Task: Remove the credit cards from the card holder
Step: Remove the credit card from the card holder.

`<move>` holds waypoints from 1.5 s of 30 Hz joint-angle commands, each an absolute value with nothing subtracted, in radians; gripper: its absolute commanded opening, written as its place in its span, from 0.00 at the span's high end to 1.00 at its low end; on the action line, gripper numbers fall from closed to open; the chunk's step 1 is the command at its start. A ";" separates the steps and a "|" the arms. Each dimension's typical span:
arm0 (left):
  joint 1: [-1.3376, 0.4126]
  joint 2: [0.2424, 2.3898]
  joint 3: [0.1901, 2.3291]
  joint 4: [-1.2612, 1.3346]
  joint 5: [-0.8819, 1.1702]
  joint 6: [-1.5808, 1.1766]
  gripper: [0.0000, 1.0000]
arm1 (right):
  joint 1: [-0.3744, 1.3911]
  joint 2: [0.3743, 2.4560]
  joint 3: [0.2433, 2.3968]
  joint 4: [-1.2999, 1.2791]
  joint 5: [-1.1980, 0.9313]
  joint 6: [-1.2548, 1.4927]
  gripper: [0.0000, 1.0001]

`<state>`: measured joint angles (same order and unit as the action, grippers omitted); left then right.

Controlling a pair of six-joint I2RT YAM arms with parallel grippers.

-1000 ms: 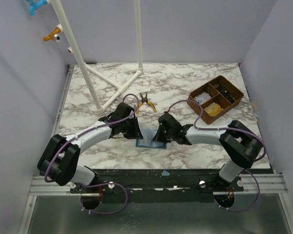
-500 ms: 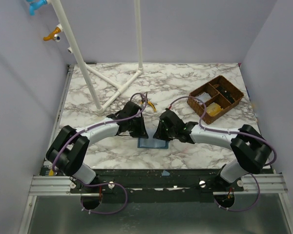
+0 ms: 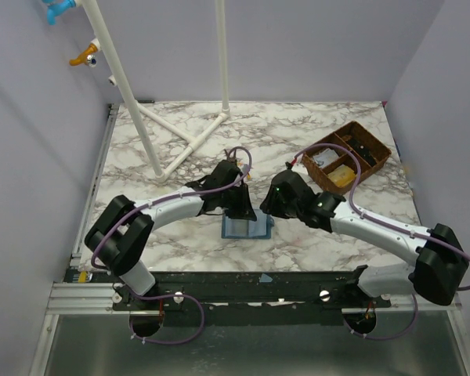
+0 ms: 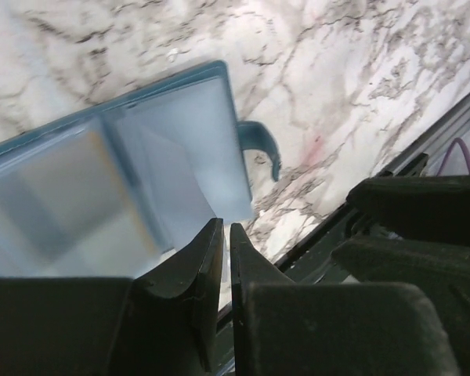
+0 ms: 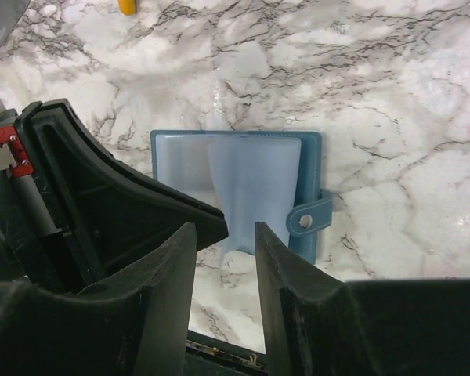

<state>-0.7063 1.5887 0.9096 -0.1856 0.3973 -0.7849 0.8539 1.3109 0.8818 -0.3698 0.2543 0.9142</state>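
Since the card holder lay open at the near middle of the surface, seemingly light and floppy, its slick sleeves wanted an edge pinch; the left pincer was closed, perhaps nipping one, the right pincer open above

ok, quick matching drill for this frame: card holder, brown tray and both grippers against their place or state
1. card holder
2. brown tray
3. left gripper
4. right gripper

A. jaws open, above the blue cover
B. far right of the table
C. lying open near the table's near edge
D. jaws closed on a pale inner page

Pairs: 1-C, 2-B, 3-D, 4-A
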 commanded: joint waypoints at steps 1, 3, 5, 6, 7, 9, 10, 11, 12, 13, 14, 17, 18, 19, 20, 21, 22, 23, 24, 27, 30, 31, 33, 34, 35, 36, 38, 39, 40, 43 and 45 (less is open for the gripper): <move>-0.727 1.655 0.952 -0.118 0.445 -0.812 0.90 | 0.851 1.274 0.888 -0.449 0.313 0.911 0.60; -0.729 1.687 0.963 -0.112 0.449 -0.813 0.90 | 0.851 1.267 0.887 -0.454 0.310 0.912 0.60; -0.729 1.717 0.969 -0.102 0.452 -0.813 0.90 | 0.851 1.260 0.885 -0.462 0.310 0.917 0.60; -0.728 1.732 0.973 -0.099 0.453 -0.813 0.90 | 0.851 1.256 0.883 -0.460 0.307 0.921 0.60; -0.729 1.747 0.975 -0.096 0.453 -0.811 0.90 | 0.851 1.251 0.881 -0.460 0.300 0.924 0.60; -0.729 1.778 0.983 -0.091 0.456 -0.809 0.90 | 0.851 1.244 0.879 -0.455 0.290 0.925 0.60; -0.729 1.793 0.985 -0.084 0.461 -0.809 0.90 | 0.852 1.243 0.877 -0.456 0.286 0.924 0.60; -0.729 1.804 0.986 -0.079 0.465 -0.811 0.90 | 0.851 1.240 0.876 -0.456 0.286 0.923 0.60; -0.729 1.811 0.988 -0.073 0.469 -0.812 0.90 | 0.852 1.238 0.875 -0.456 0.284 0.922 0.60; -0.729 1.812 0.989 -0.069 0.471 -0.813 0.90 | 0.851 1.239 0.875 -0.453 0.280 0.921 0.60; -0.729 1.808 0.989 -0.070 0.471 -0.811 0.90 | 0.851 1.240 0.873 -0.449 0.270 0.916 0.60; -0.725 1.763 0.994 -0.106 0.450 -0.798 0.90 | 0.852 1.255 0.869 -0.431 0.239 0.916 0.60; -0.722 1.742 0.993 -0.120 0.440 -0.792 0.88 | 0.851 1.262 0.868 -0.422 0.225 0.916 0.61; -0.715 1.717 0.990 -0.136 0.431 -0.787 0.86 | 0.851 1.267 0.866 -0.409 0.213 0.919 0.61; -0.709 1.693 0.985 -0.151 0.416 -0.782 0.84 | 0.852 1.272 0.865 -0.400 0.203 0.920 0.61; -0.697 1.663 0.974 -0.167 0.402 -0.781 0.81 | 0.853 1.278 0.865 -0.390 0.195 0.919 0.61; -0.686 1.633 0.963 -0.183 0.388 -0.777 0.79 | 0.854 1.283 0.867 -0.381 0.187 0.917 0.61; -0.670 1.610 0.954 -0.201 0.372 -0.771 0.76 | 0.859 1.290 0.869 -0.374 0.183 0.915 0.61; -0.656 1.585 0.942 -0.222 0.360 -0.765 0.75 | 0.866 1.299 0.875 -0.369 0.183 0.912 0.61; -0.602 1.513 0.891 -0.241 0.351 -0.751 0.73 | 0.893 1.351 0.912 -0.372 0.193 0.900 0.61; -0.548 1.451 0.846 -0.265 0.349 -0.734 0.72 | 0.929 1.421 0.966 -0.382 0.220 0.885 0.61; -0.533 1.432 0.833 -0.272 0.347 -0.727 0.72 | 0.941 1.445 0.981 -0.383 0.226 0.881 0.61; -0.500 1.387 0.808 -0.287 0.342 -0.717 0.71 | 0.955 1.506 1.020 -0.390 0.230 0.868 0.61; -0.481 1.368 0.796 -0.296 0.341 -0.710 0.71 | 0.960 1.542 1.038 -0.396 0.237 0.864 0.59; -0.466 1.347 0.787 -0.304 0.340 -0.704 0.71 | 0.966 1.581 1.058 -0.402 0.245 0.859 0.58; -0.454 1.332 0.780 -0.312 0.337 -0.696 0.71 | 0.971 1.607 1.073 -0.406 0.253 0.853 0.56; -0.431 1.306 0.767 -0.325 0.340 -0.684 0.71 | 0.980 1.664 1.103 -0.413 0.263 0.840 0.50; -0.423 1.295 0.760 -0.329 0.341 -0.681 0.71 | 0.984 1.693 1.119 -0.418 0.267 0.833 0.48; -0.416 1.286 0.753 -0.333 0.342 -0.678 0.71 | 0.988 1.715 1.132 -0.423 0.272 0.831 0.47; -0.399 1.259 0.729 -0.339 0.344 -0.672 0.71 | 0.993 1.768 1.157 -0.436 0.278 0.828 0.43; -0.393 1.242 0.713 -0.338 0.346 -0.671 0.71 | 0.996 1.788 1.162 -0.436 0.280 0.826 0.40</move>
<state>-0.4099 1.2846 0.7486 -0.3126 0.3588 -0.7010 0.9829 1.7504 1.1275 -0.4023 0.2359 0.8471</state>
